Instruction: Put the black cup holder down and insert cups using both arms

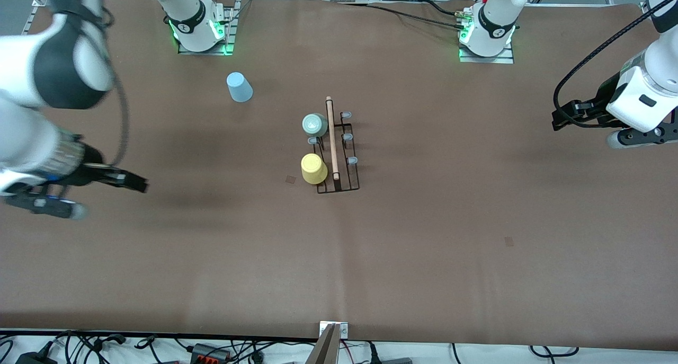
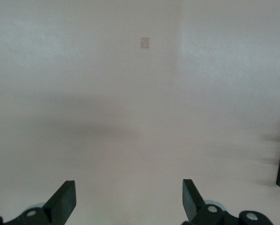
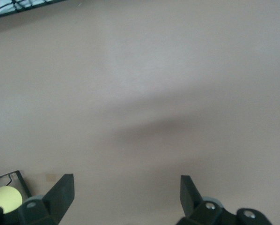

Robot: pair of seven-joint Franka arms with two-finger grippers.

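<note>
The black cup holder [image 1: 339, 151] stands mid-table, 1 unit. 3 cups: the green cup [image 1: 314, 124] and yellow cup [image 1: 313, 168] sit on its prongs toward the right arm's end; the blue cup [image 1: 240, 87] stands inverted on the table [image 1: 476, 237], near the right arm's base. No legible writing. Left gripper [image 1: 562, 117] and right gripper [image 1: 139, 183] hover wide open, empty, over bare table at opposite ends.

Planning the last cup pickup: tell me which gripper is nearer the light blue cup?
Right. The right gripper hangs open toward that cup's end of the table; the left gripper, open, hangs past the rack.
</note>
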